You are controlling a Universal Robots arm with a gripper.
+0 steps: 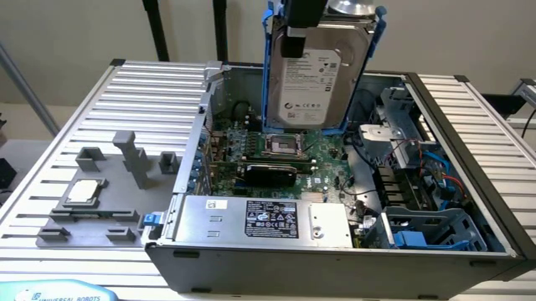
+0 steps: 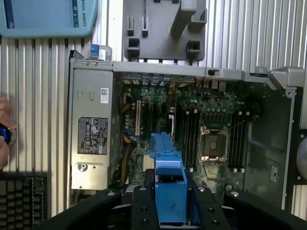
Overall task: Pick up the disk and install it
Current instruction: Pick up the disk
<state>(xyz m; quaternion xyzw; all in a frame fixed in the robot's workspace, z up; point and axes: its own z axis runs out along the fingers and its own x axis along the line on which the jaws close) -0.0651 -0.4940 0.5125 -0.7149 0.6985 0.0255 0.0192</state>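
Note:
The disk (image 1: 316,81), a silver-grey hard drive with a white label in a bright blue carrier, hangs upright in the air above the open computer case (image 1: 503,207). My gripper (image 1: 300,22) comes down from above and holds the disk's upper part, one black finger (image 1: 292,39) lying over its face. In the wrist view the blue carrier edge of the disk (image 2: 168,167) sticks out between my black fingers (image 2: 144,201), and my gripper (image 2: 171,194) looks straight down on the green motherboard (image 2: 211,120).
Inside the case lie a grey power supply box (image 1: 260,219) and blue drive bays (image 1: 431,229) at the exterior view's right. A grey fixture (image 1: 125,163) with a small square chip (image 1: 84,191) sits left of the case. A person's hand (image 2: 4,134) and a keyboard (image 2: 21,196) are beside the case.

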